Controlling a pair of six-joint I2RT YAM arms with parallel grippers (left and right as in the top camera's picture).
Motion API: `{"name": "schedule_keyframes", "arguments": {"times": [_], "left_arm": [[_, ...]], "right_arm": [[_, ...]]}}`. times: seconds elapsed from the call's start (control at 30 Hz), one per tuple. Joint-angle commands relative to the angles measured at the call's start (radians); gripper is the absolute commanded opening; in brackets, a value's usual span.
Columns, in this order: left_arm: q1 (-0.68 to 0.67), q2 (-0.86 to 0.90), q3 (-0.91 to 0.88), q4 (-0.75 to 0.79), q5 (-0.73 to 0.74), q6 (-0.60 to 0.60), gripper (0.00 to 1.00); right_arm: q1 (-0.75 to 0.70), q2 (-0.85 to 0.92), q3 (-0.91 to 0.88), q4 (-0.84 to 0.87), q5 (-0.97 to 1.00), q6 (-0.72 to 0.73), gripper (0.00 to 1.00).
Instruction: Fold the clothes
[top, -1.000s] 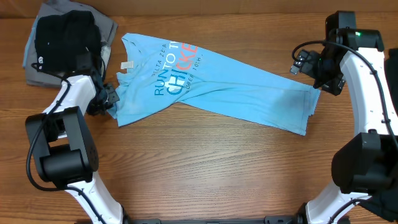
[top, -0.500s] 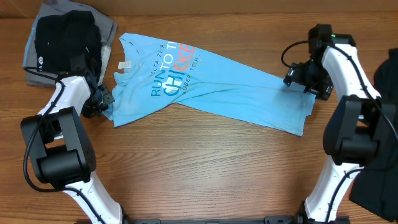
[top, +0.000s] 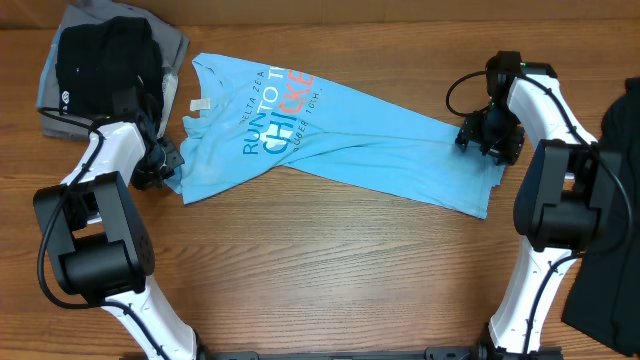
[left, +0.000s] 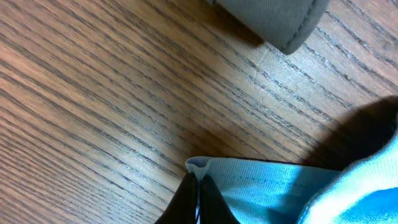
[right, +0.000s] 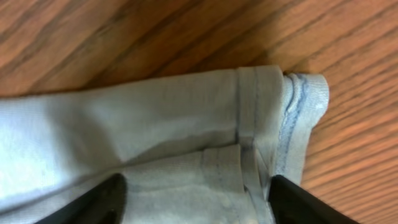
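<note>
The clothes are one light blue T-shirt (top: 340, 140), lying doubled over lengthwise across the table with red, white and blue lettering facing up. My left gripper (top: 168, 168) is at the shirt's lower left corner. In the left wrist view that gripper (left: 198, 186) is shut on the stitched edge of the shirt (left: 267, 186). My right gripper (top: 482, 135) is down on the shirt's far right end. In the right wrist view it (right: 196, 196) stands open. Its dark fingers (right: 93, 202) straddle the layered hem of the shirt (right: 155, 124), with the cloth flat between them.
Folded black and grey garments (top: 100, 60) are stacked at the back left, close behind my left arm; a grey corner (left: 273, 18) of the stack shows in the left wrist view. A large dark garment (top: 615, 240) hangs at the right edge. Bare wood lies in front of the shirt.
The right arm has swung left from beside the shirt and come down over its right hem corner. The left gripper has drawn the shirt's corner slightly left.
</note>
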Motion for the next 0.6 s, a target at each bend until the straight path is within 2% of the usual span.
{"name": "schedule_keyframes", "arguments": {"times": [0.0,0.23,0.37,0.57], "left_arm": [[0.013,0.029,0.002,-0.011,-0.035,-0.014,0.04],[0.015,0.029,0.002,-0.012,-0.035,-0.014,0.04],[0.015,0.027,0.005,-0.021,-0.035,-0.014,0.04],[0.015,0.002,0.073,-0.143,-0.035,-0.021,0.04]], "right_arm": [[-0.016,0.003,0.005,0.011,0.011,-0.003,0.65],[-0.016,0.003,0.005,0.022,0.015,-0.002,0.4],[-0.016,0.003,0.018,-0.002,0.043,0.005,0.05],[-0.016,-0.028,0.105,-0.095,0.087,0.097,0.04]]}}
